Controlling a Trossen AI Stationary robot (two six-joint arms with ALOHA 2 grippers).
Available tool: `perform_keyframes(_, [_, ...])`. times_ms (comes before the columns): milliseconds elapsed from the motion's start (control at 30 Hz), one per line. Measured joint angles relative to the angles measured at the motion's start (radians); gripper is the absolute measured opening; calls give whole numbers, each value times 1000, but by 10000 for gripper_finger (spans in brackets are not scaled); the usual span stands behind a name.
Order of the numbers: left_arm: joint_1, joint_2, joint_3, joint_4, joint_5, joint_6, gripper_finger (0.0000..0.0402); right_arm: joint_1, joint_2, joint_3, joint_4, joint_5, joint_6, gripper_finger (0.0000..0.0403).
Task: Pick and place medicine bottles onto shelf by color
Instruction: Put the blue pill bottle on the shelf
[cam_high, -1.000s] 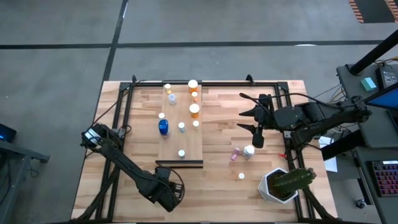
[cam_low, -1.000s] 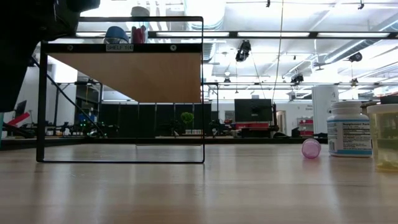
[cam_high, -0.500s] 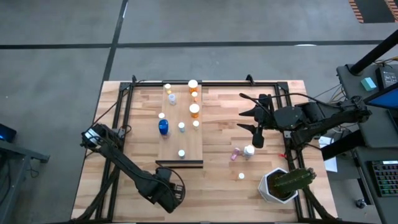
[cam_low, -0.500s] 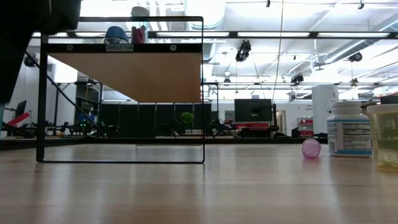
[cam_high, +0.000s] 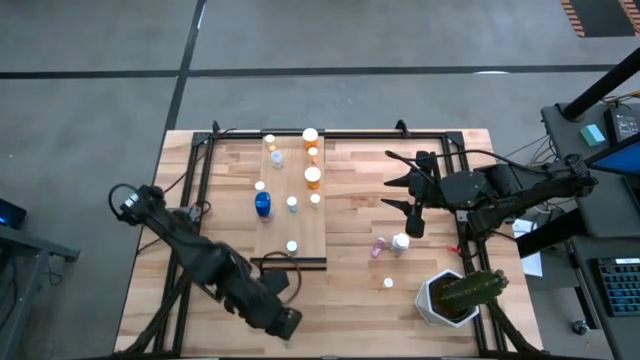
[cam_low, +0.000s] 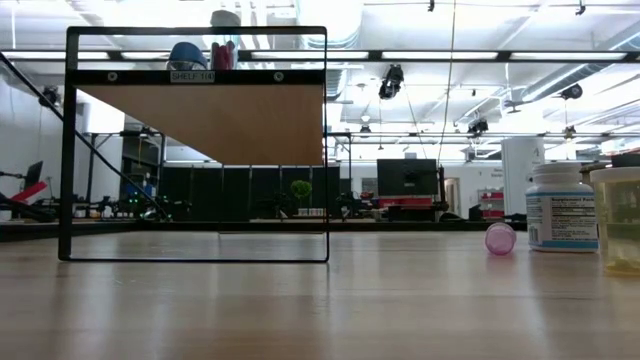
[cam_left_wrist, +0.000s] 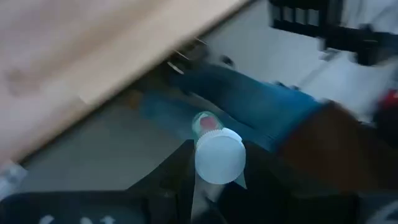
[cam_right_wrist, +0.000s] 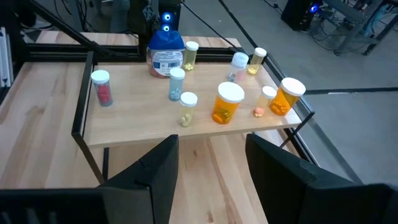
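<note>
The shelf (cam_high: 290, 215) stands mid-table and carries several medicine bottles, among them orange ones (cam_high: 313, 177) and a blue one (cam_high: 262, 203). A pink bottle (cam_high: 379, 247) and a white one (cam_high: 400, 241) rest on the tabletop to its right. Near the table's front edge, my left gripper (cam_high: 288, 322) is raised and shut on a small white-capped bottle (cam_left_wrist: 219, 155); its body is mostly hidden behind the cap. To the right of the shelf, my right gripper (cam_high: 395, 192) hangs open and holds nothing. My left gripper pinches the small bottle between its two fingers at the sides of the white cap (cam_left_wrist: 200, 163). The cap end faces back toward the wrist and the body points away along the fingers. The bottle is lifted clear, with floor showing behind it.
A white pot with a cactus (cam_high: 455, 295) stands at the front right, with a small bottle (cam_high: 388, 283) standing near it. Black frame rails (cam_high: 205, 160) run around the shelf. In the low view the shelf frame (cam_low: 195, 150) stands at the left and bottles (cam_low: 560, 205) at the right.
My left gripper has gone up from near the tabletop at the front edge and tipped from steeply down to a slant. Its arm, which filled the low view's upper left corner, has left that view. My right arm has kept still.
</note>
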Motion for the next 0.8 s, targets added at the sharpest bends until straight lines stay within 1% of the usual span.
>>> perform_keyframes(67, [25, -6, 55, -27, 54, -41, 98, 0, 0, 0, 0, 0, -1, 176])
perform_keyframes(133, [54, -6, 98, -77, 129, -41, 98, 0, 0, 0, 1, 0, -1, 176])
perform_keyframes(200, [75, -6, 127, -82, 175, 27, 97, 0, 0, 0, 1, 0, -2, 176])
perform_keyframes(300, [103, -6, 170, -82, 180, 204, 97, 0, 0, 0, 1, 0, -2, 176])
perform_keyframes(400, [137, -8, 223, -82, 121, 341, 97, 0, 0, 0, 1, 0, 2, 176])
perform_keyframes(567, [222, -33, 307, -110, -73, 537, 97, 0, 0, 0, 1, 0, 2, 176])
perform_keyframes(700, [314, -67, 324, -159, -189, 671, 97, 0, 0, 0, 1, 0, -5, 176])
perform_keyframes(800, [399, -88, 322, -230, -236, 760, 97, 0, 0, 0, 1, 1, -3, 176])
